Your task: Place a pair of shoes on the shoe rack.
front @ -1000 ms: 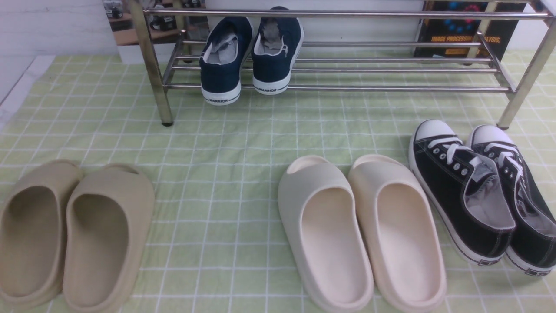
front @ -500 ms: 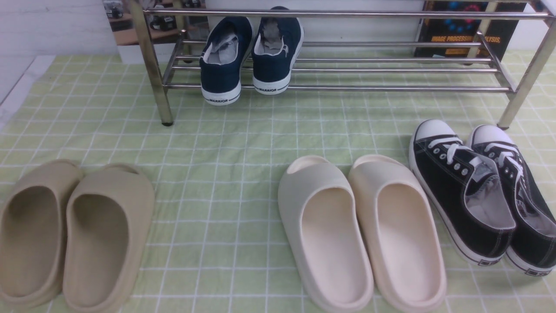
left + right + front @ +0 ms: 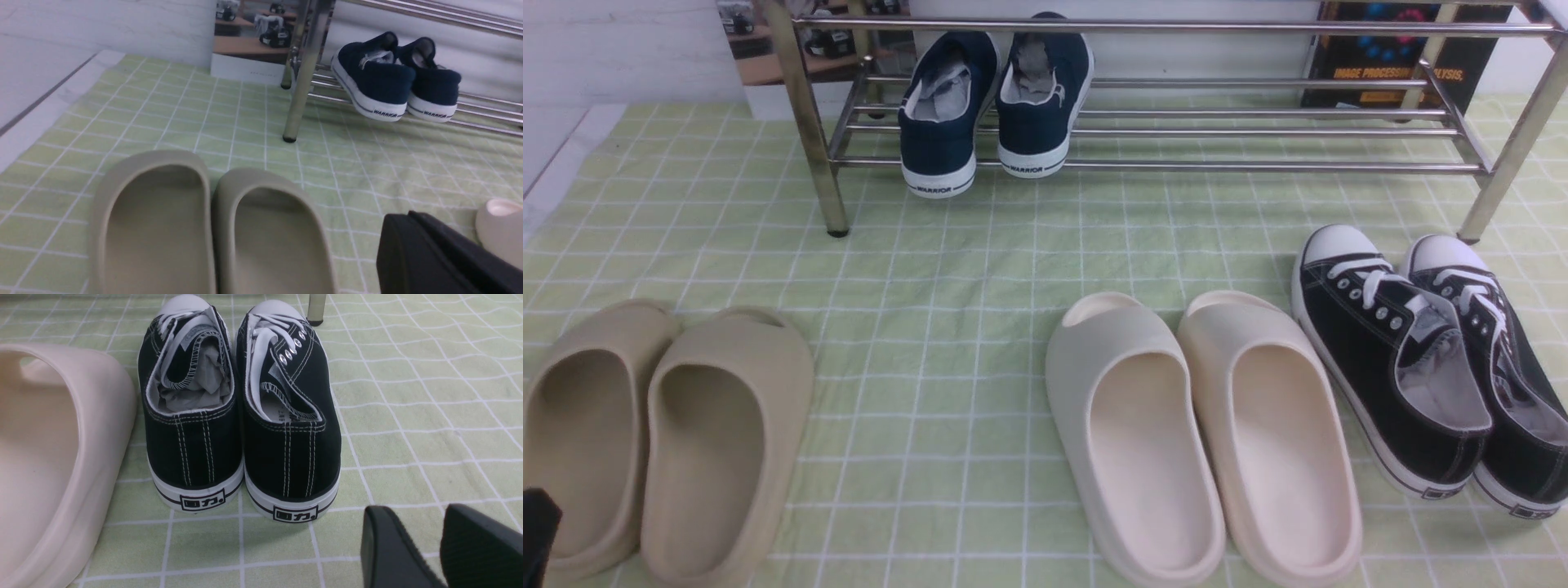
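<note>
As both navy shoes sit on rack, task reads done; nothing left but arm retreat (judgement).

Front view: pair of shoes side by side on lower bars of shoe rack, heels overhanging front bar.

L wrist view: left gripper clenched, empty, above beige slides.

R wrist view: right gripper fingers apart, holding nothing, behind black sneakers.

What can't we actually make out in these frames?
- Navy shoes: toes hidden behind the shoe rack top bar, front view.
- Book cover text: crossed by rack bars, front view.
- Right gripper: cut by the frame edge, right wrist view.
- Outer beige slide: cut by the frame edge.
</note>
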`<state>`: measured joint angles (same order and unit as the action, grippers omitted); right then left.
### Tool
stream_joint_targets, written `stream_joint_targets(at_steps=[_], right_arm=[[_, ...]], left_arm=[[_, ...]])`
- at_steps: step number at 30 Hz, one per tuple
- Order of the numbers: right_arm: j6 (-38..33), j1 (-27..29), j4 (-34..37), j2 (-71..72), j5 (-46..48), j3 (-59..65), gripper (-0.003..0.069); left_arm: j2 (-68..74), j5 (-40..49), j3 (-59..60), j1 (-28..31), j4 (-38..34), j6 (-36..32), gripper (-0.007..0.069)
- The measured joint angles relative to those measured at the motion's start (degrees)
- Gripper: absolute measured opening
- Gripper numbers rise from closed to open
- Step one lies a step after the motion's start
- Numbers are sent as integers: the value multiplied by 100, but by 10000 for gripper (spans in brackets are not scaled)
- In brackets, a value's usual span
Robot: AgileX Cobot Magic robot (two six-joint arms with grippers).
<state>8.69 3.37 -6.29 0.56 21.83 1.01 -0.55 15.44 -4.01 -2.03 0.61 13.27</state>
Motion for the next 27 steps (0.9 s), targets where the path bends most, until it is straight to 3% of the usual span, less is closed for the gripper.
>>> stream_joint_targets(at_steps=[6,12,27], right_arm=[[0,0,0,0,0,0,239],[0,0,0,0,0,0,239],[0,0,0,0,0,0,239]], left_arm=[[-4,60,506,36,89,16,-13],[-4,285,559,322,103,16,-13],[-4,564,559,339,31,-219,-13]])
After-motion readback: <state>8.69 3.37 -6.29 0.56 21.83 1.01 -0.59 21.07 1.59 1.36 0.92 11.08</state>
